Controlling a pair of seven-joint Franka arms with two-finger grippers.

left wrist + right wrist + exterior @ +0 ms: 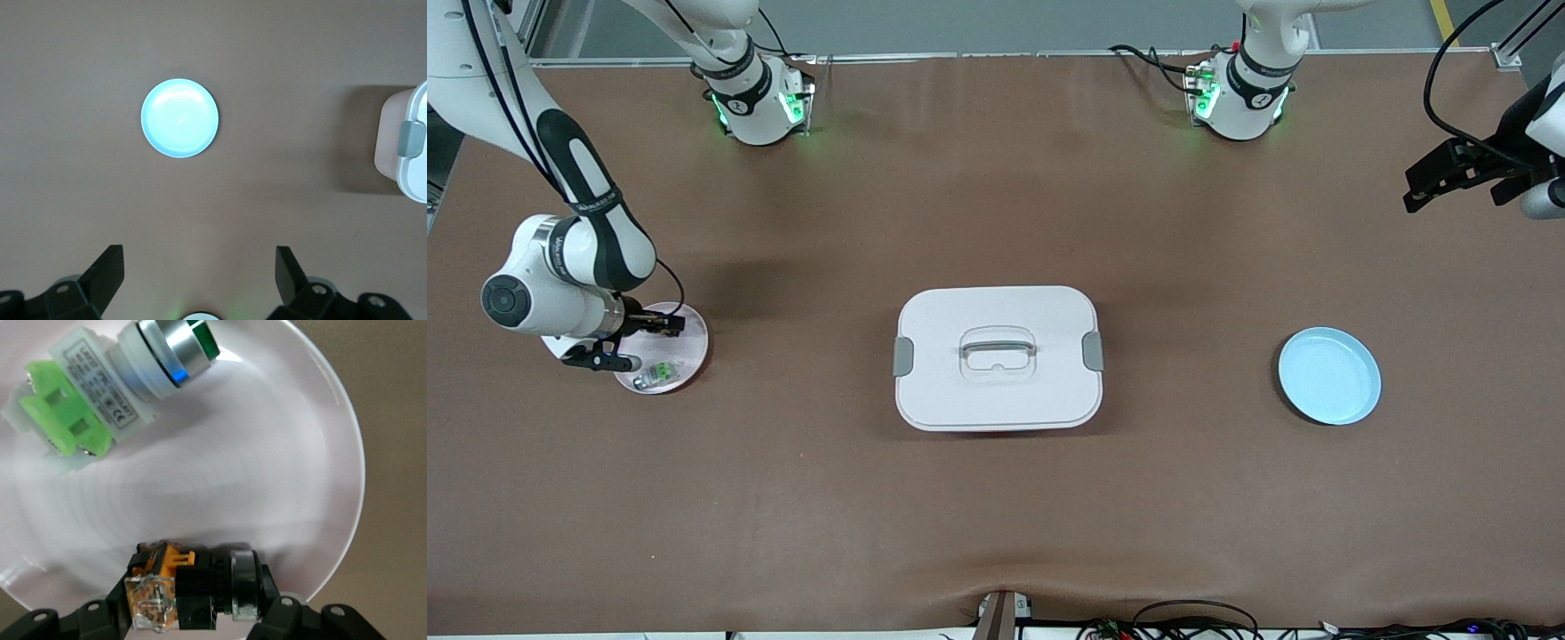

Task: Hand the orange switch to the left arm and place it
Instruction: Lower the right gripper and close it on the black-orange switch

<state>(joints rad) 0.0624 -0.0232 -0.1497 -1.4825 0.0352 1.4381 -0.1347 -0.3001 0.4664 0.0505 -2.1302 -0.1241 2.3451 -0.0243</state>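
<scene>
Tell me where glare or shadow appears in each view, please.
Front view: the box casts a soft shadow on the table. Left wrist view: the blue plate shows pale sheen. Right wrist view: a bright highlight on the green switch; the orange switch is sharp.

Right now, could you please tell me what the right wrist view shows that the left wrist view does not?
Only the right wrist view shows the pink plate, the green switch lying on it, and the orange switch on which the right pincer is shut. Only the left wrist view shows the light blue plate, a latched end of the white box and the open left pincer above the table. Both share the brown table.
</scene>
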